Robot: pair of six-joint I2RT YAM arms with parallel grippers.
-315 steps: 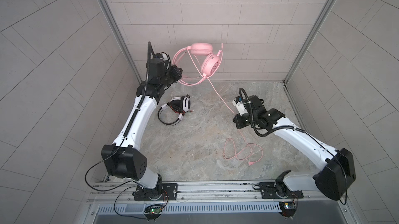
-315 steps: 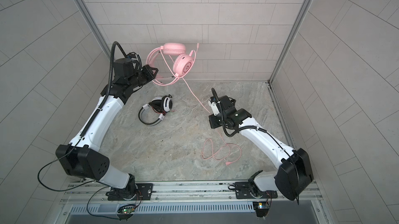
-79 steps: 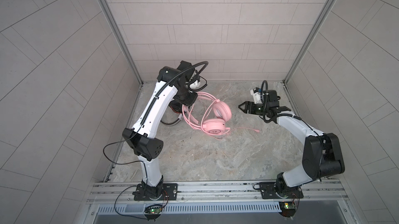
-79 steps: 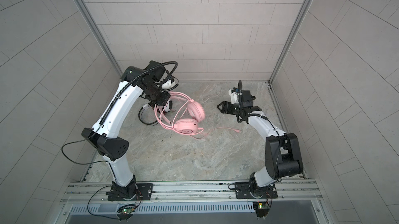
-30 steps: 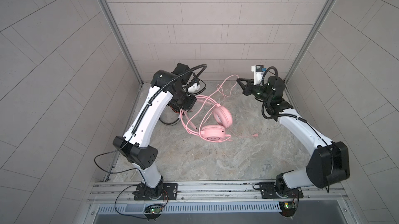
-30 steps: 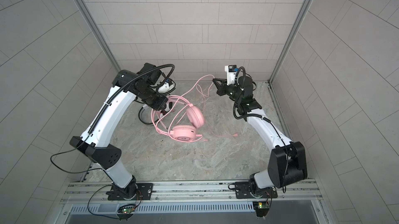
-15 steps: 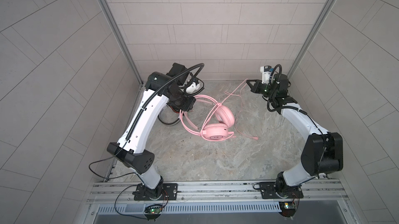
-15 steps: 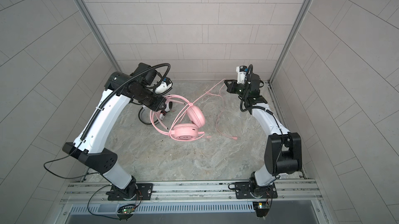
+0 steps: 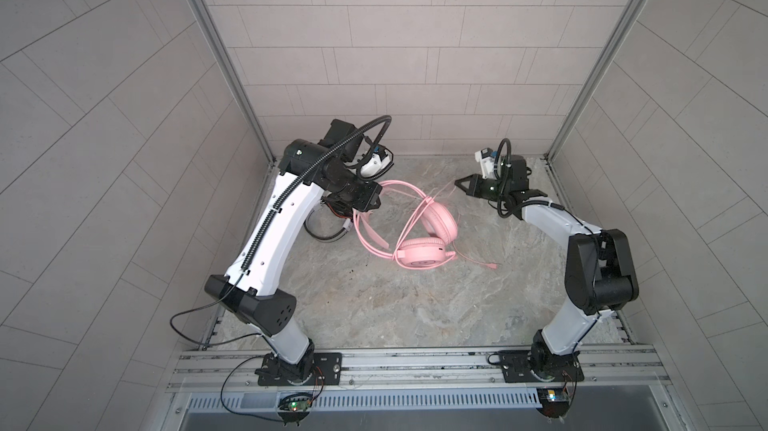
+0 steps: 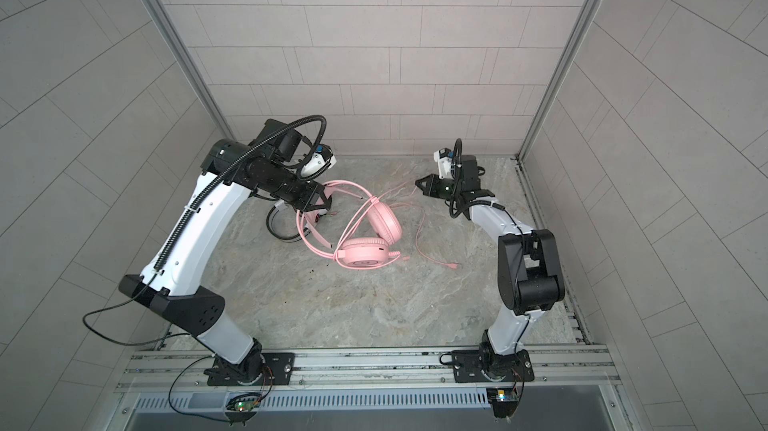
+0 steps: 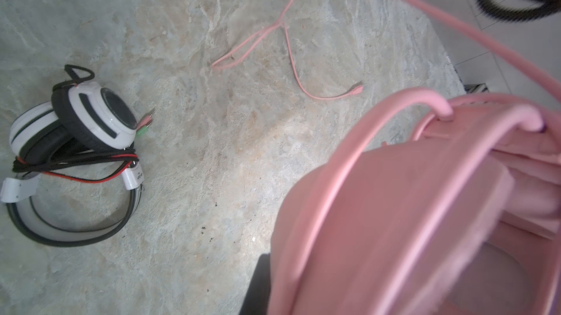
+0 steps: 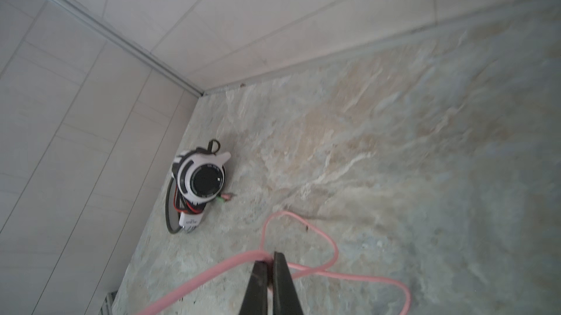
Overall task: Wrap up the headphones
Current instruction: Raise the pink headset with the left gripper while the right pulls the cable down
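Both top views are bright, even and sharp, with only faint shadows on the worktop (image 9: 415, 304). In the left wrist view the pink headphones (image 11: 409, 207) are out of focus; the right wrist view is slightly blurred.

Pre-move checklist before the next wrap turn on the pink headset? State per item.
1. Right gripper shut on the pink cord: ok, the cord is pinched at the tips.
2. Left gripper shut on the pink headset at its headband: ok.
3. Cord run between the two grippers free of snags: cannot tell; strands cross over the headset.
4. Cord fully wound: not ok; the tail and plug lie loose on the table.
5. White headset clear of the pink cord: ok, they are apart in the left wrist view.
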